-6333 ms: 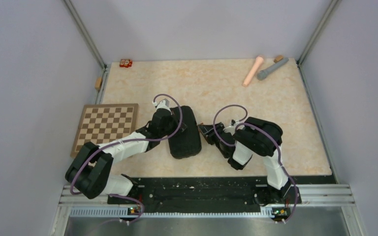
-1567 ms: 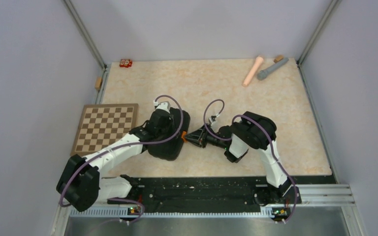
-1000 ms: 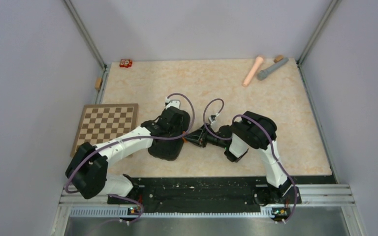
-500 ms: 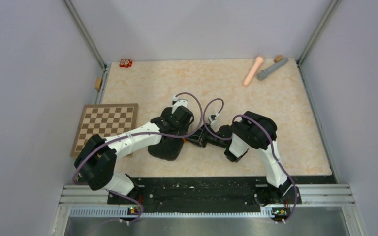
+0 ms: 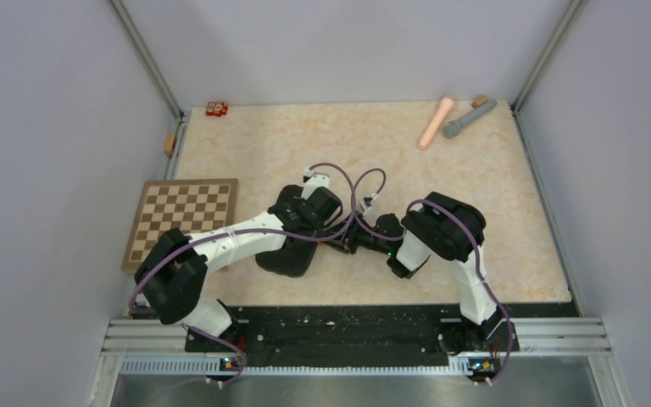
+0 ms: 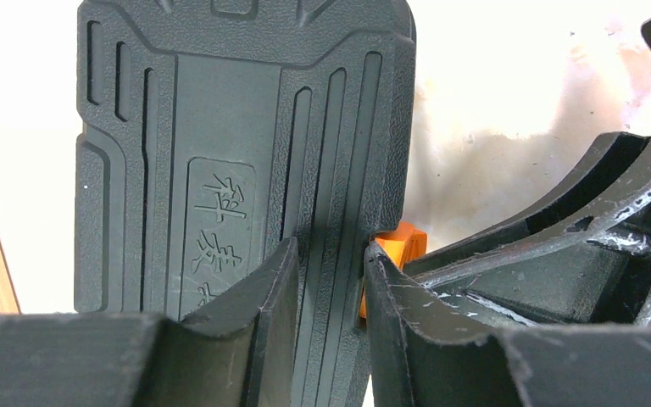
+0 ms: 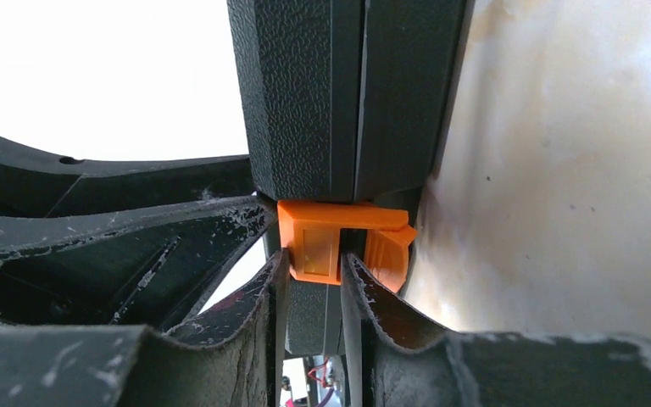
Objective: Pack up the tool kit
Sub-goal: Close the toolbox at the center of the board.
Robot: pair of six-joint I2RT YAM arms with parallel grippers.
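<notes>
Black plastic case [image 5: 286, 261], one only and closed, is lying on the table [image 5: 364, 144]; your right gripper [image 7: 309, 259] is pinching its single orange latch [image 7: 322, 227], your left gripper [image 6: 326, 254] is standing narrowly parted at the lid edge, holding nothing.

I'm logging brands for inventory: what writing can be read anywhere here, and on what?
"科麦" (second character less certain): raised characters on the tool kit case lid, left wrist view; a third below is hidden behind the left gripper.
Print on the small red item at the far left corner: too small to read.
Nothing else legible.
</notes>
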